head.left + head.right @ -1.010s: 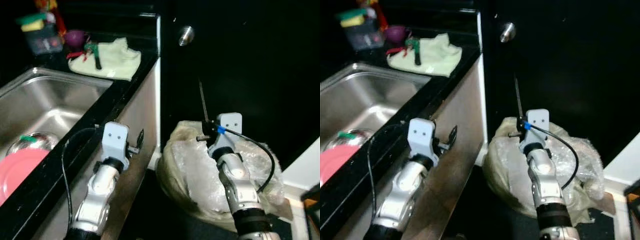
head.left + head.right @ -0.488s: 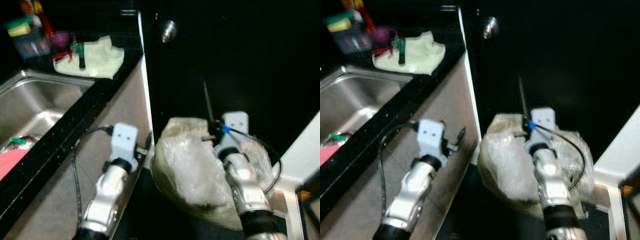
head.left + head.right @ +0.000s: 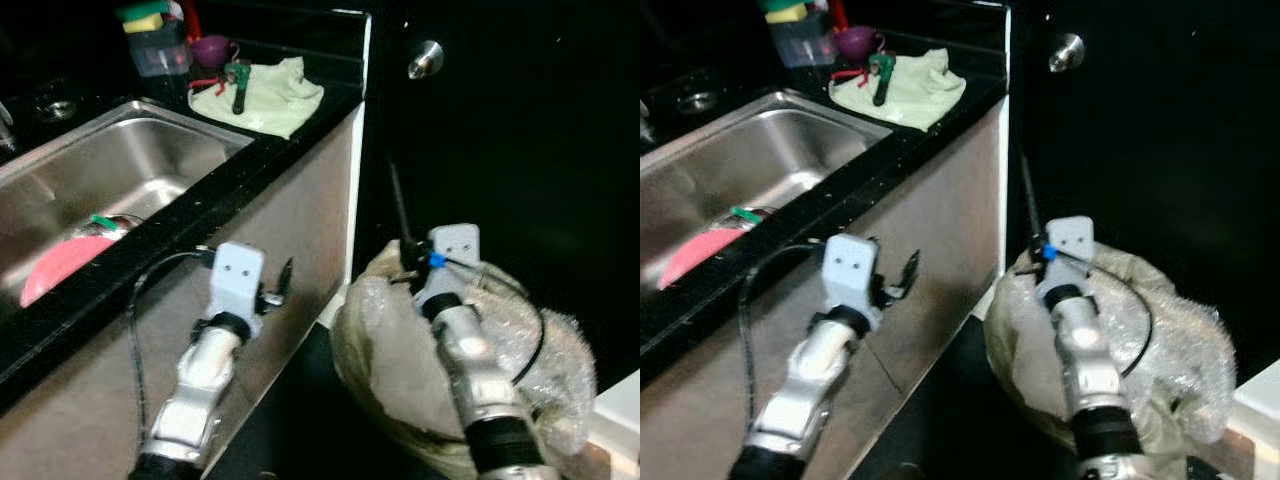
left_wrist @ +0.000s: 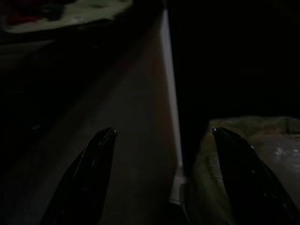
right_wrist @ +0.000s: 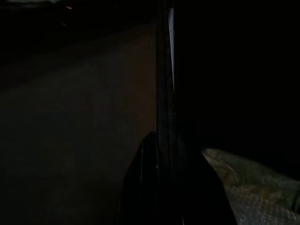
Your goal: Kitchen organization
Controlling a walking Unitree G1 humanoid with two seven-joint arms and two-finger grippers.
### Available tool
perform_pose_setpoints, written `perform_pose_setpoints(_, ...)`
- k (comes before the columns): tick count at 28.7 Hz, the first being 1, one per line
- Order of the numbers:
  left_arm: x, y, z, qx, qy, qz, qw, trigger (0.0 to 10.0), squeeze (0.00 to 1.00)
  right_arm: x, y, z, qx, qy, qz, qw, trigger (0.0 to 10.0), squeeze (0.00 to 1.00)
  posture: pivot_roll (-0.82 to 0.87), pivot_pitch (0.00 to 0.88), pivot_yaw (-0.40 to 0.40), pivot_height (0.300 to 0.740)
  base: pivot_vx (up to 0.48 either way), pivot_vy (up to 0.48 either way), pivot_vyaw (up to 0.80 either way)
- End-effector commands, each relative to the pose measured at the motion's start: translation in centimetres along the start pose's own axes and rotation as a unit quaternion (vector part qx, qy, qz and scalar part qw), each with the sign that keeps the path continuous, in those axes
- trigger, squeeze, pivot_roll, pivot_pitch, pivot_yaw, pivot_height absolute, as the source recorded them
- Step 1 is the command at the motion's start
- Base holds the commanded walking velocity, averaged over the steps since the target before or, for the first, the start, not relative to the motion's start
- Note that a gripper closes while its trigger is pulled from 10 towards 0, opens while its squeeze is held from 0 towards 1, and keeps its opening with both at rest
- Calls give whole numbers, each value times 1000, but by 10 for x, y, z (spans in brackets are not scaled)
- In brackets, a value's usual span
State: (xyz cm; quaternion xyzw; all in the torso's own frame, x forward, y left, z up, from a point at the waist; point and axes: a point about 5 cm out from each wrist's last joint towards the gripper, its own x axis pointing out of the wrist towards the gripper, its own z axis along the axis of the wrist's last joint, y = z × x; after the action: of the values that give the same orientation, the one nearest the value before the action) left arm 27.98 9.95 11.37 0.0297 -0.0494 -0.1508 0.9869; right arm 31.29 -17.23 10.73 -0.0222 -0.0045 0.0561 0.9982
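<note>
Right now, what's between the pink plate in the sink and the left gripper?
In the left eye view, the sink's near wall and the black counter edge lie between the pink plate and the open left gripper.

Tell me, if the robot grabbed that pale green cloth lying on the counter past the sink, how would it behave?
The pale green cloth lies rumpled and folded, so it would probably hang limp and floppy. It looks thin, likely light. A dark-handled tool rests on it and would probably slide off if the cloth were lifted.
</note>
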Motion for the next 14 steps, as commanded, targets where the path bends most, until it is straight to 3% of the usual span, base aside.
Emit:
perform_pose_setpoints(1, -3, 5, -5, 9, 12, 6, 1000, 10000, 0, 3, 5, 3, -4, -4, 8, 1000, 10000, 0, -32, 43, 15, 740, 0, 0, 800)
perform_pose_setpoints(14, -3, 4, -6, 10, 13, 5, 1000, 10000, 0, 2, 6, 2, -7, -4, 14, 1000, 10000, 0, -33, 36, 14, 740, 0, 0, 800)
